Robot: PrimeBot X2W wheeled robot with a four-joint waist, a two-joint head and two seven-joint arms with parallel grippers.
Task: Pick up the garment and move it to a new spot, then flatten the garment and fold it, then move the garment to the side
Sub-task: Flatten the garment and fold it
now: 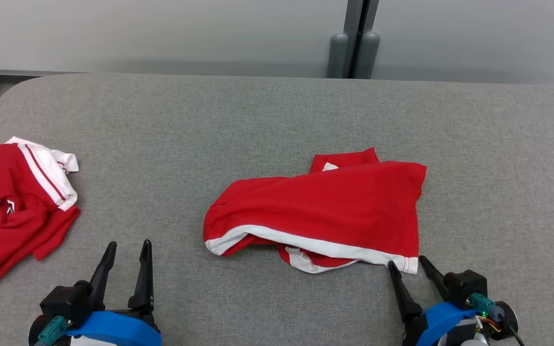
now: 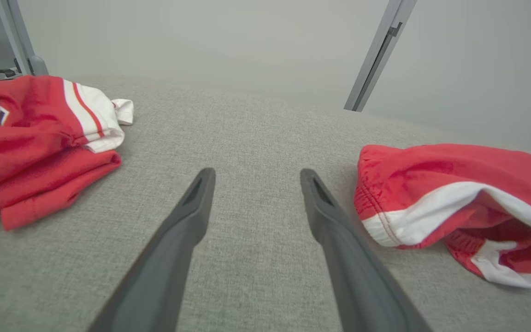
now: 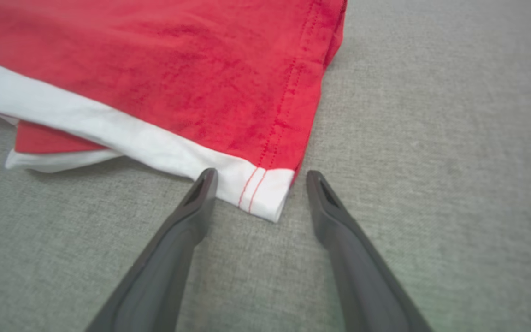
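While both jaws gape, the right pair flanks the garment [image 1: 325, 211] corner

Matt cloth on coarse woven cloth, with dull dark plastic beside it.
You see the red garment [image 1: 325, 211] as soft, matt knit cloth, its white band a little smoother and sewn with fine red stitching at the hem. The red-and-white garment [image 1: 12, 206] at the left looks like the same cloth. The table covering [image 1: 258, 120] is grey woven fabric, rough, flecked and dull. The fingers of the left gripper [image 1: 129, 243] and right gripper [image 1: 407, 261] look like matt dark plastic, smooth; the blue cuffs [image 1: 113, 329] behind them are smooth plastic. The wall panel [image 1: 161, 33] is smooth and matt.
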